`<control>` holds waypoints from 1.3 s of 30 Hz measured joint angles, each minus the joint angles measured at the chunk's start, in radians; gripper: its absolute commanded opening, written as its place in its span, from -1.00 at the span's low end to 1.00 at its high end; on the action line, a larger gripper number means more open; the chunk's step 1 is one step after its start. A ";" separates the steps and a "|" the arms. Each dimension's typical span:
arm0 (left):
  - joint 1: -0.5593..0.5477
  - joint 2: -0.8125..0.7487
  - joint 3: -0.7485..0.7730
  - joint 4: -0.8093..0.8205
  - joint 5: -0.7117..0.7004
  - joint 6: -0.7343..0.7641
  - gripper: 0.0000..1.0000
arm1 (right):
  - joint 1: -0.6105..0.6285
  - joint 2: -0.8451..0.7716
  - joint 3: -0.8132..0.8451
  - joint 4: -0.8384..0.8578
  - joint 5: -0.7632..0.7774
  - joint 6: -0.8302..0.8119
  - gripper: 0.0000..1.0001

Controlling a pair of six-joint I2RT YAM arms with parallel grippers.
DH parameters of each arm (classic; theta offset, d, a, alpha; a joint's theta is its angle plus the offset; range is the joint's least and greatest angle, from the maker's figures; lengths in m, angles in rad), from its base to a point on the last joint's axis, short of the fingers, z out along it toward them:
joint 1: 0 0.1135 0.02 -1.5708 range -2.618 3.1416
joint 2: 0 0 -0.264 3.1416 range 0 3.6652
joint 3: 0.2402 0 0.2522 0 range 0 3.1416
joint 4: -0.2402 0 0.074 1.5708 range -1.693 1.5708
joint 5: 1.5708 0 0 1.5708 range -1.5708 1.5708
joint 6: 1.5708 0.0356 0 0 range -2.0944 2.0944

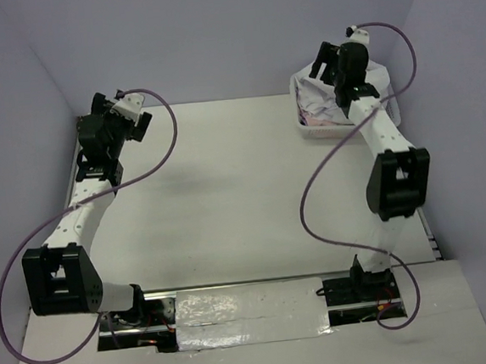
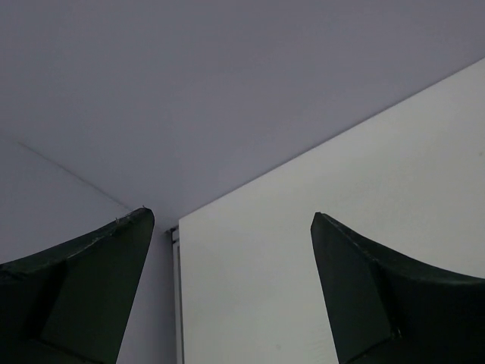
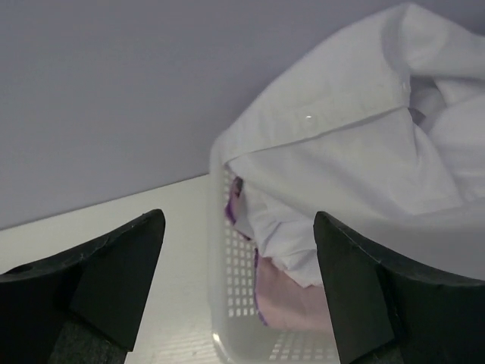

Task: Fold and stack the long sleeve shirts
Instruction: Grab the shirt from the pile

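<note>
White long sleeve shirts point(image 3: 341, 144) lie heaped in a white lattice basket point(image 3: 231, 280) at the table's back right; the heap shows in the top view point(image 1: 319, 100), spilling over the rim. Pink and purple cloth point(image 3: 292, 296) lies under the white one. My right gripper point(image 3: 239, 220) is open and empty, hanging above the basket's left wall; it is over the basket in the top view point(image 1: 328, 59). My left gripper point(image 2: 231, 220) is open and empty, raised over the table's back left corner, far from the shirts; it shows in the top view point(image 1: 136, 121).
The white table point(image 1: 227, 192) is bounded by lilac walls at the back and sides. Its left edge point(image 2: 178, 303) runs under the left gripper. Purple cables point(image 1: 314, 218) loop from each arm. A foil-covered strip point(image 1: 246, 314) lies between the arm bases.
</note>
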 measured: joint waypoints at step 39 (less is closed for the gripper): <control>0.003 0.064 0.037 -0.241 -0.042 0.014 0.99 | -0.114 0.188 0.176 -0.220 0.254 0.114 0.50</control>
